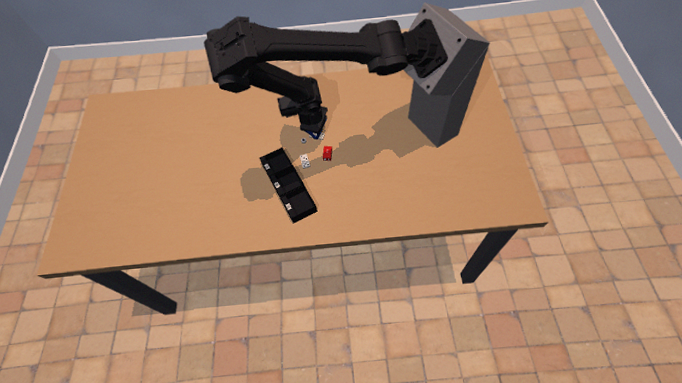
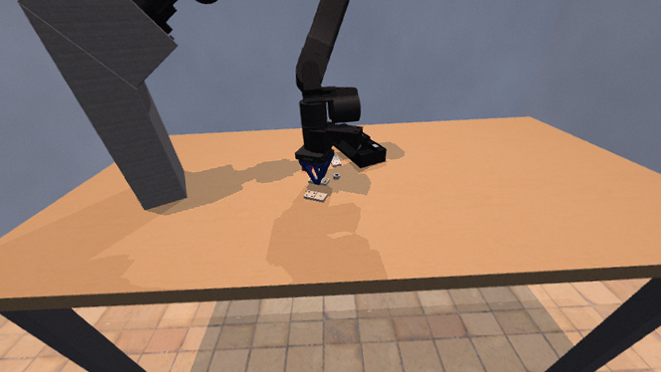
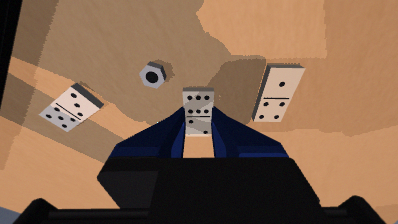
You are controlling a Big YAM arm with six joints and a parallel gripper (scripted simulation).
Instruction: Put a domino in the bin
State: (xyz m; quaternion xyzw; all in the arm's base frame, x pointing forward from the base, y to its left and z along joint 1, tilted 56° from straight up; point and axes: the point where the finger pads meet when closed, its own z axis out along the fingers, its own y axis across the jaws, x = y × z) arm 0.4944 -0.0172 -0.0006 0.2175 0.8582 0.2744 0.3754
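Note:
My gripper [image 3: 198, 112] has blue fingers and is shut on a white domino [image 3: 199, 111], close to the table top. It also shows in the top view [image 1: 316, 131] and the exterior view [image 2: 316, 173]. A second domino [image 3: 70, 106] lies flat to the left and a third [image 3: 278, 93] to the right, both apart from the fingers. The black row of three bins [image 1: 287, 184] lies on the table in front of the gripper. I cannot read its marks.
A grey metal nut [image 3: 152, 75] lies just beyond the held domino. A small red block [image 1: 327, 153] lies beside the loose domino [image 1: 304, 161] near the bins. The grey robot base [image 1: 441, 75] stands at the right.

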